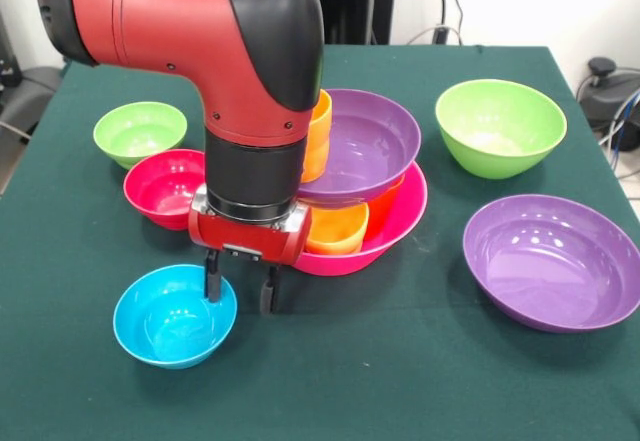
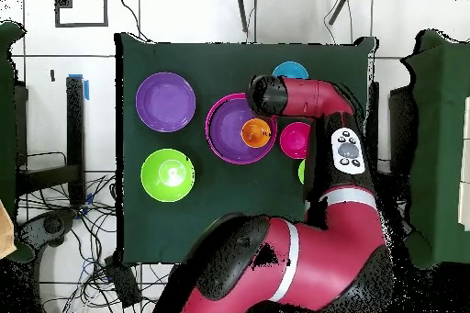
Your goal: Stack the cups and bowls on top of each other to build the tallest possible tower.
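My gripper (image 1: 240,287) is open and empty, low over the table at the right rim of the blue bowl (image 1: 172,317) in the front view. One finger is at the rim, the other outside it. The tower stands just behind: the hot-pink bowl (image 1: 402,223) holds an orange cup (image 1: 338,229) and a red-orange cup (image 1: 386,205), with a purple bowl (image 1: 368,146) resting tilted on them. A yellow-orange cup (image 1: 318,133) stands in that purple bowl, partly behind my arm. The green cup is hidden. In the overhead view my arm covers the gripper, and the blue bowl (image 2: 290,71) shows at the far edge.
In the front view, a red bowl (image 1: 158,186) and a small light-green bowl (image 1: 140,131) lie left of my arm. A medium light-green bowl (image 1: 500,126) and a second purple bowl (image 1: 552,261) lie on the right of that view. The table's right edge is close to them.
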